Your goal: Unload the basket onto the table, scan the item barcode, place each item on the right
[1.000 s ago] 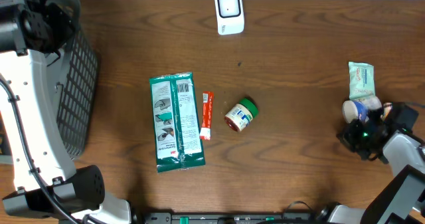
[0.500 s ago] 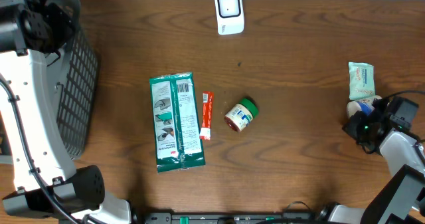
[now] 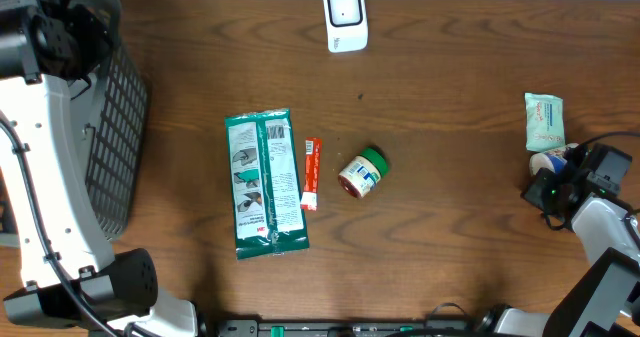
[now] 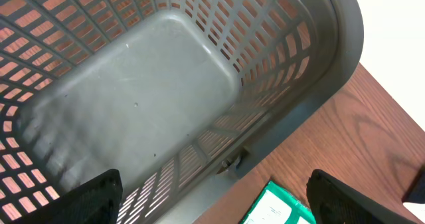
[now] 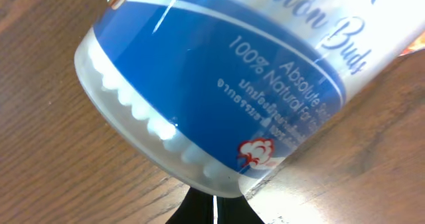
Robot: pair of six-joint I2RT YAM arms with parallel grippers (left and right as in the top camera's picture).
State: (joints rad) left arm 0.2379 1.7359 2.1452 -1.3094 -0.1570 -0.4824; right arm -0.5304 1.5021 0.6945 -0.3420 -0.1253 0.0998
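white casing covers the left arm, which stands far to the left of the scanner and reaches over the grey basket. the left gripper hangs above the basket's inside, its fingers spread wide with nothing between them.

the right arm sits low, well apart from the scanner, off to its right and nearer the robot, with its wrist turned toward the cotton buds tub. the right gripper has its fingers pressed together, tips right at the tub's clear rim; whether they touch it i cannot tell.

the tub lies on the table, just beside a wipes pack, on that pack's side away from the scanner.

counted: two arms, one scanner, one basket, one tub, one wipes pack. nearer the robot than the scanner lie one green packet, one red sachet just beside it, and one small jar with a green lid.
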